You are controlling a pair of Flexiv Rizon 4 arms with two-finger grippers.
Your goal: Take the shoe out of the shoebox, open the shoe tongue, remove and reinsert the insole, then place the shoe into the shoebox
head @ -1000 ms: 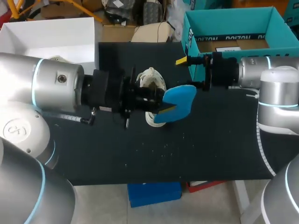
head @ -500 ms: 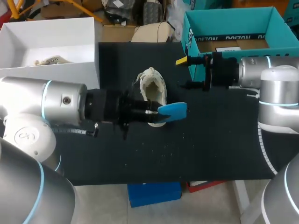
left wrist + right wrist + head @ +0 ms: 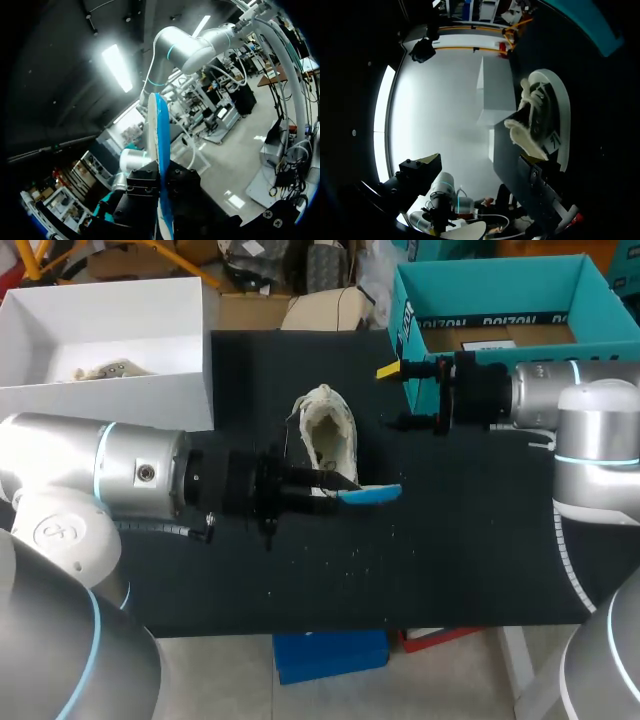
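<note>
From the head view, the black-covered desk [image 3: 400,570] carries a cream-white lace-up shoe [image 3: 328,425] near its middle. The shoe is outside the teal cardboard shoebox [image 3: 490,267], which stands at the far right corner. The shoe's mouth faces up.

My left arm comes in from the left. The left pincer [image 3: 338,490] is clamped on one end of a flat blue foam insole [image 3: 375,494]. The insole juts out to the right, just beside the near end of the shoe and above the desk.

My right arm reaches in from the right, and the right pincer [image 3: 395,397] hangs between the shoe and the shoebox. Its two fingers are spread wide with nothing between them, and it is apart from the shoe. An open white box [image 3: 110,395] sits at the far left corner.

In the left wrist view, the left pincer [image 3: 161,192] has its two dark fingers pressed against the insole [image 3: 160,135] from both sides. The insole is seen edge-on as a thin blue strip with a pale edge, and it stands straight out ahead of the fingers.

In the right wrist view, the shoe [image 3: 540,117] lies ahead on the desk [image 3: 600,125], well clear of the camera. Its white sole edge, laces and pale tongue can be seen.
</note>
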